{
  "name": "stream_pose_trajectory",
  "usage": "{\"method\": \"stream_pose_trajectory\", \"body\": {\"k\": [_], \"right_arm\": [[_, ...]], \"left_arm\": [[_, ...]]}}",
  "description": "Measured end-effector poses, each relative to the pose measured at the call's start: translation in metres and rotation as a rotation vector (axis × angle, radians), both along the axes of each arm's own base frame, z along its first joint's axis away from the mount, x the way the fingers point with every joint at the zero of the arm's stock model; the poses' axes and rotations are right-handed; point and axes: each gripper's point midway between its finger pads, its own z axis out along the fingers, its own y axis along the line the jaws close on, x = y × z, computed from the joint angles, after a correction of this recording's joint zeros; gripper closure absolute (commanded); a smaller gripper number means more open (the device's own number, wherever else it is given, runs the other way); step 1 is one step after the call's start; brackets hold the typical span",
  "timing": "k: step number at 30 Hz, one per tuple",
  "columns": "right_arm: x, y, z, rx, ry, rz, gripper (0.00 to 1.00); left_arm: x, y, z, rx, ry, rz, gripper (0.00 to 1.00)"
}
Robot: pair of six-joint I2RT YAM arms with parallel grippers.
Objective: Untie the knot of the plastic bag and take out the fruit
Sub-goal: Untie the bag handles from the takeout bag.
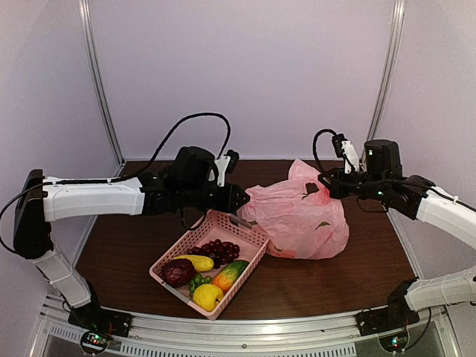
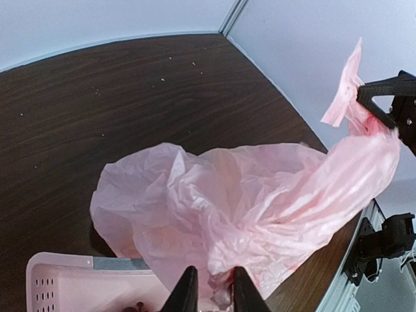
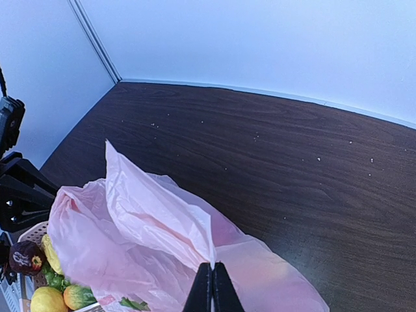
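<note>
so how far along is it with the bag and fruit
Not done yet, though no knot shows, and a loose handle strip stands free. Fruit already lies in the pink basket. In hand: right gripper pinches the plastic bag; left gripper is opening. Left: whether fruit remains inside cannot be told.

Crinkly pink plastic bag, ends lifted apart, on table

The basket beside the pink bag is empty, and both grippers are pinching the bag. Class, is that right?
Not empty: the top external view shows the basket holding fruit. Only the right gripper pinches the bag.
</note>
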Motion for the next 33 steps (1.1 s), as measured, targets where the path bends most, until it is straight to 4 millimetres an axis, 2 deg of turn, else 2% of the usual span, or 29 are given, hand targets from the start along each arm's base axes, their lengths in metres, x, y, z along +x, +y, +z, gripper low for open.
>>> {"method": "stream_pose_trajectory", "body": {"k": [4, 9, 13, 17, 19, 22, 26, 29, 30, 33], "right_arm": [[-0.003, -0.002, 0.000, 0.015, 0.005, -0.008, 1.00], [-0.005, -0.003, 0.001, 0.032, 0.005, -0.014, 1.00], [-0.005, -0.003, 0.004, 0.041, 0.002, -0.017, 1.00], [-0.006, -0.003, 0.004, 0.046, 0.004, -0.015, 1.00], [-0.006, -0.002, 0.004, 0.047, 0.004, -0.014, 1.00], [-0.006, -0.002, 0.004, 0.048, 0.004, -0.013, 1.00], [-0.006, -0.002, 0.004, 0.048, 0.003, -0.012, 1.00], [-0.006, -0.002, 0.004, 0.048, 0.004, -0.012, 1.00], [-0.006, -0.002, 0.004, 0.047, 0.004, -0.011, 1.00], [-0.006, -0.002, 0.004, 0.048, 0.005, -0.011, 1.00]], "left_arm": [[0.000, 0.006, 0.009, 0.008, -0.029, 0.009, 0.60], [-0.003, 0.009, 0.025, 0.023, -0.094, -0.022, 0.45], [-0.009, -0.001, 0.045, 0.035, -0.176, -0.082, 0.36], [-0.018, -0.027, 0.080, 0.004, -0.278, -0.168, 0.30], [-0.020, -0.042, 0.093, -0.007, -0.321, -0.212, 0.30], [-0.018, -0.061, 0.096, -0.002, -0.353, -0.260, 0.29], [-0.011, -0.085, 0.086, 0.026, -0.370, -0.309, 0.28], [-0.004, -0.096, 0.063, 0.073, -0.351, -0.326, 0.28], [-0.002, -0.099, 0.057, 0.088, -0.348, -0.328, 0.33], [0.006, -0.106, 0.043, 0.134, -0.334, -0.328, 0.60]]}}
